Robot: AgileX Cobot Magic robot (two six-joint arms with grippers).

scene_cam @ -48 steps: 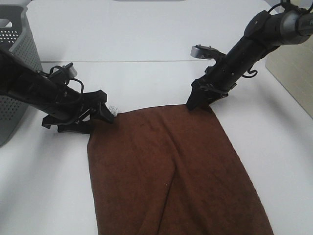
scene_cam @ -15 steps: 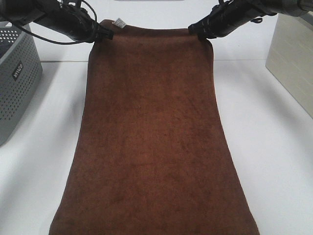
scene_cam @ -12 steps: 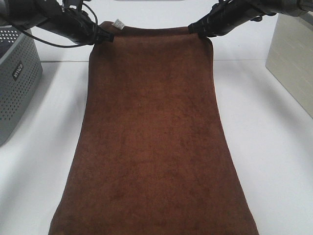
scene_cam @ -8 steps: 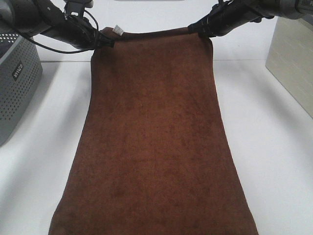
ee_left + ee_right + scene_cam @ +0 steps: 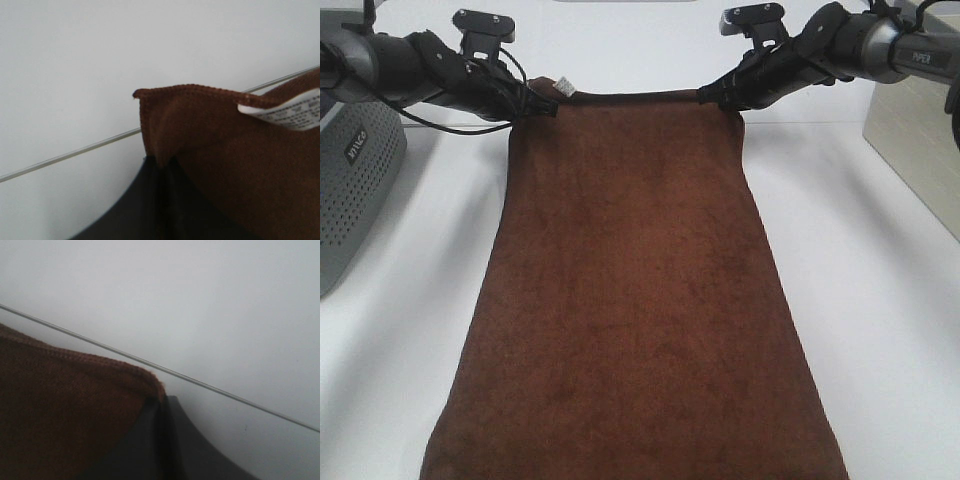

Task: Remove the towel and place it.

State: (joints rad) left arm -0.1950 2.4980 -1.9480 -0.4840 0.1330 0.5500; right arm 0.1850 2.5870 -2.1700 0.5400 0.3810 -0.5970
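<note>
At far corners, left gripper and right gripper clamp towel, jaws pinched on cloth, stretching it flat for laydown.

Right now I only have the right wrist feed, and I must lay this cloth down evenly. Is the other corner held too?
Observer: Yes. The left hand is shut on the towel at its far left corner, level with the right hand.
Operator: Which corner has the label?
Observer: The left one. The white tag sits beside the left hand's pinch.
Operator: Is the cloth bunched anywhere?
Observer: No. In the high view it spreads flat toward the camera across the white table.
Operator: Anything near it?
Observer: A grey basket stands left of the towel, apart from it.
</note>
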